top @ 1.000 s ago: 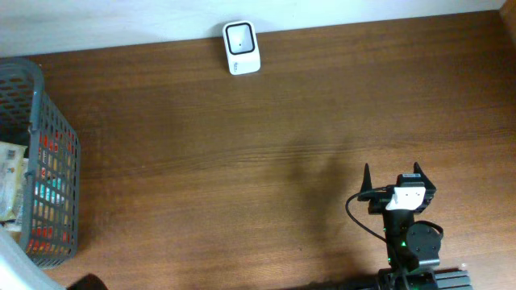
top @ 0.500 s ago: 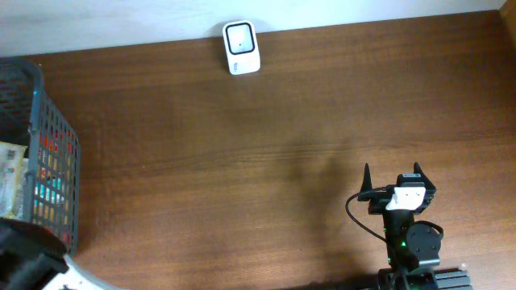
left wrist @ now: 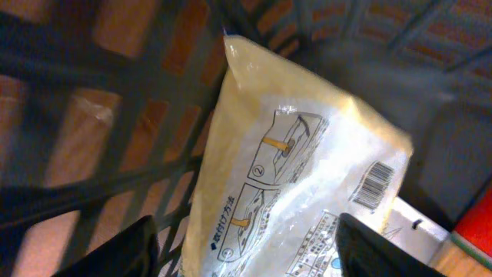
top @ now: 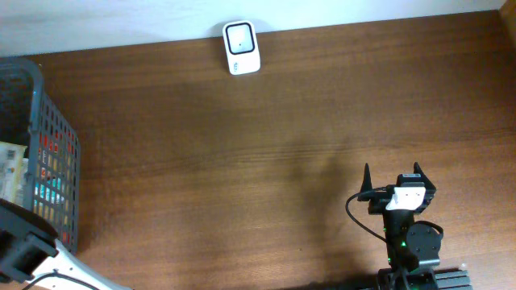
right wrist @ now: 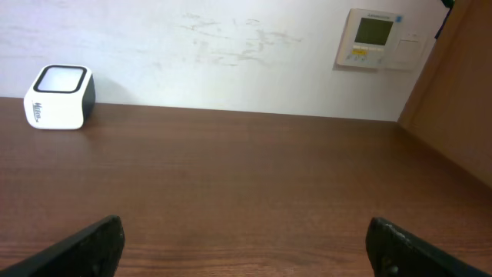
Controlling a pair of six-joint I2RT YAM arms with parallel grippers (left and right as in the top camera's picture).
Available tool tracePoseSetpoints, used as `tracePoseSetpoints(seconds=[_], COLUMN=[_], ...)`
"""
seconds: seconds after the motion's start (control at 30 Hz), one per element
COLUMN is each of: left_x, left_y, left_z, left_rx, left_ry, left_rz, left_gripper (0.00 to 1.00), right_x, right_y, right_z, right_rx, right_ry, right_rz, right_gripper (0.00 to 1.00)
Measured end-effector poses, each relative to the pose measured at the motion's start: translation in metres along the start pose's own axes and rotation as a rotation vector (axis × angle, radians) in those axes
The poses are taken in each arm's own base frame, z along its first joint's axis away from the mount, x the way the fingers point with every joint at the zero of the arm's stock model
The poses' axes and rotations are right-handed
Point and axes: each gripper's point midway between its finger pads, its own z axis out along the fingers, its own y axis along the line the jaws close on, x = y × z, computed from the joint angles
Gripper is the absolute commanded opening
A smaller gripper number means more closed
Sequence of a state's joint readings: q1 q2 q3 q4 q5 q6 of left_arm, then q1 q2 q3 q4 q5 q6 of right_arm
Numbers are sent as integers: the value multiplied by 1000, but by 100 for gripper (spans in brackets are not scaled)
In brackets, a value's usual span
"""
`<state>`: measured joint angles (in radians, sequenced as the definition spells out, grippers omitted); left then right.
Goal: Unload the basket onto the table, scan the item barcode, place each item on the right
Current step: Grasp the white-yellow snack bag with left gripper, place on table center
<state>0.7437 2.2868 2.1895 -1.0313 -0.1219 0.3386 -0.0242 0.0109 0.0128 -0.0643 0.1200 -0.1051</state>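
Glossy cream plastic pouch (left wrist: pixel 292 161), barcode (left wrist: pixel 374 183) printed, in grey mesh basket (left wrist: pixel 92 192); left gripper (left wrist: pixel 246 231) open astride it, right gripper (right wrist: pixel 244 225) open, empty.

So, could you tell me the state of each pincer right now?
Left pincer: open, straddling the packet, not gripping it.
Right pincer: open, empty.

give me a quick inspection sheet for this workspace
surface: brown wood table, mostly bare
job's things: white scanner at the far edge; yellowish packet, barcode showing, in the grey basket
clutter: red item beside the packet in the basket
grippers: left gripper open, fingers astride the packet; right gripper open, empty
cables: black cable by the right gripper
surroundings: white wall, control panel
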Motion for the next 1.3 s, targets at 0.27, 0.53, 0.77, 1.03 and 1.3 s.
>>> tracePoseSetpoints(seconds=[0.27,0.53,0.77,1.03,1.3], left_x=[27,31,-28,-31,25], left_y=[-8,-15,19,-9,-269], left_z=[31,28,-77,-353,-387], left_rx=[20,71,-4,234,874], left_ry=[87,100,-155,-691,-436], left_rz=[19,19,-45,-166,228], left_gripper=[38,0,0,0,0], right_x=[0,0,0,0,0], right_y=[0,0,0,0,0], right_z=[0,0,0,0,0], right_rx=[0,0,0,0,0], right_ry=[0,0,0,0,0], right_rz=[0,1,0,0,1], right_gripper=[99,98,99,99,98])
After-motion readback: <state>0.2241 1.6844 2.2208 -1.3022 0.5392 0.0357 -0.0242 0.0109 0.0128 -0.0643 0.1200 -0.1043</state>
